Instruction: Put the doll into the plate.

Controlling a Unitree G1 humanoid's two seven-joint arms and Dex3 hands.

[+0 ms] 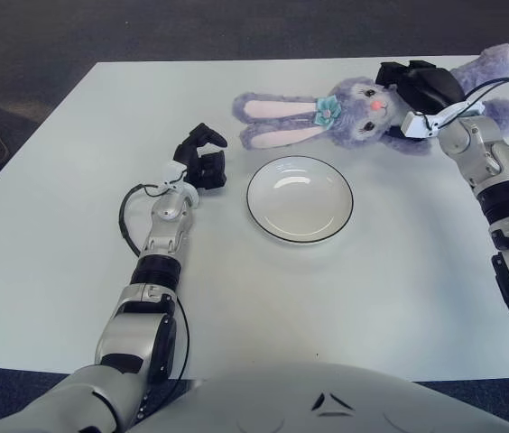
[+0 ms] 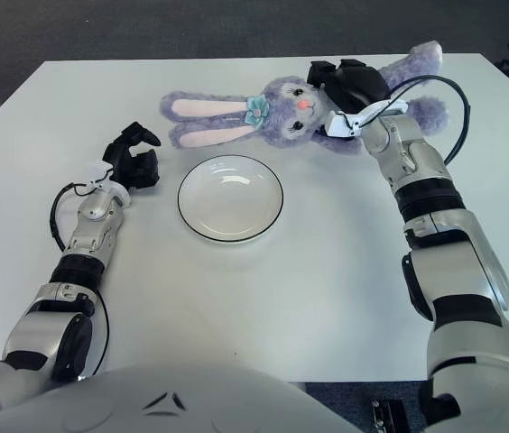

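Beyond plate [image 1: 300, 199], right hand [image 2: 349, 88] gripping doll [image 1: 345, 113] — left hand [image 1: 202, 162] idle.

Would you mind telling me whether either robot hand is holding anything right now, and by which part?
The right robot hand grips the purple doll at its body, just behind the head. The left robot hand, left of the plate, holds nothing.
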